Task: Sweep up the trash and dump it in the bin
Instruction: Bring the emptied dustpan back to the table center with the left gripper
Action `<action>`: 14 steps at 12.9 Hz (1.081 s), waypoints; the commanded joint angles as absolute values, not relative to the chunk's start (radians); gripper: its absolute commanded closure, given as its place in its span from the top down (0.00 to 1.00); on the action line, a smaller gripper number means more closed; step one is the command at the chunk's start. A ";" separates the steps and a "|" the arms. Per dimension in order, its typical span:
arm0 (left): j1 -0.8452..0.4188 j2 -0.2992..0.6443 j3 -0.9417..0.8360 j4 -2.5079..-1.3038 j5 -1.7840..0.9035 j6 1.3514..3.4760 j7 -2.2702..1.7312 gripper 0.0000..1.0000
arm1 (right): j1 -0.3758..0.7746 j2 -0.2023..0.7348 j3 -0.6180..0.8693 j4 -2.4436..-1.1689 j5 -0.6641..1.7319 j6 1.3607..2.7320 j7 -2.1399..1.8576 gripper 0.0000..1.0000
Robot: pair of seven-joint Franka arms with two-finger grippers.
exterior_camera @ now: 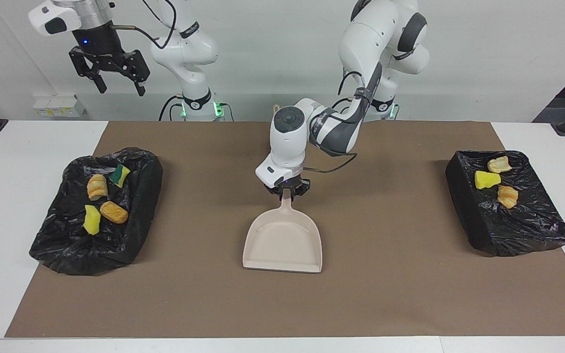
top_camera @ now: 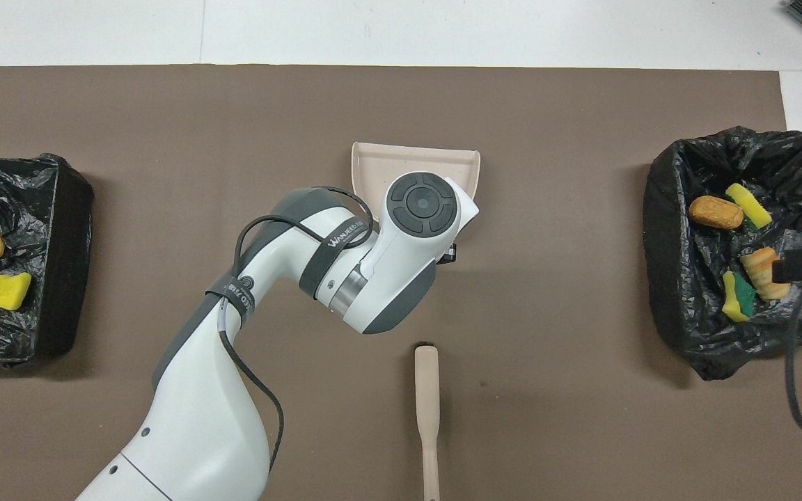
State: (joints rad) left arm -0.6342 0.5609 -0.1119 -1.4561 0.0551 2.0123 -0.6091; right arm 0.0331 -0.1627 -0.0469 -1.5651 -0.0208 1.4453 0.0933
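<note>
Two black-lined bins hold all the trash I see. The bin (exterior_camera: 66, 250) at the right arm's end holds several scraps: two bread chunks (exterior_camera: 114, 212), a yellow sponge (exterior_camera: 91, 219) and a green-backed sponge (exterior_camera: 121, 174). The bin (exterior_camera: 464, 206) at the left arm's end holds a yellow sponge (exterior_camera: 487, 179) and two bread chunks (exterior_camera: 507, 196). The beige dustpan (exterior_camera: 283, 242) lies flat mid-mat. My left gripper (exterior_camera: 286, 192) is opening around its handle. My right gripper (exterior_camera: 121, 89) hangs open and empty, high over the bin at the right arm's end.
The beige brush (top_camera: 427, 410) lies on the brown mat (top_camera: 568, 390), nearer to the robots than the dustpan (top_camera: 401, 156). In the facing view the left arm hides most of it. White table (exterior_camera: 8, 196) borders the mat at both ends.
</note>
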 commanded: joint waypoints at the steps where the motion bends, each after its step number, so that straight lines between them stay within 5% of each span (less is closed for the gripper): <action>1: -0.653 0.560 -0.094 -1.460 0.071 2.008 -0.627 0.51 | 0.028 -0.160 -0.043 -1.559 -0.017 1.434 0.074 1.00; 4: -0.653 0.552 -0.092 -1.459 0.074 1.990 -0.627 1.00 | 0.028 -0.155 -0.043 -1.556 -0.017 1.431 0.075 1.00; 10: -0.577 0.336 -0.087 -1.496 0.083 1.824 -0.604 1.00 | 0.025 -0.141 -0.043 -1.542 -0.005 1.414 0.092 1.00; 14: -0.387 0.083 -0.089 -1.572 0.081 1.745 -0.361 1.00 | 0.032 -0.152 -0.031 -1.539 -0.002 1.414 0.087 1.00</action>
State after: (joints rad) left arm -0.4737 0.2345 -0.0788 -1.4660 0.0751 1.7804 -0.4574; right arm 0.0348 -0.1511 -0.0395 -1.5610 -0.0188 1.4294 0.0933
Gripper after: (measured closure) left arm 0.000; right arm 0.000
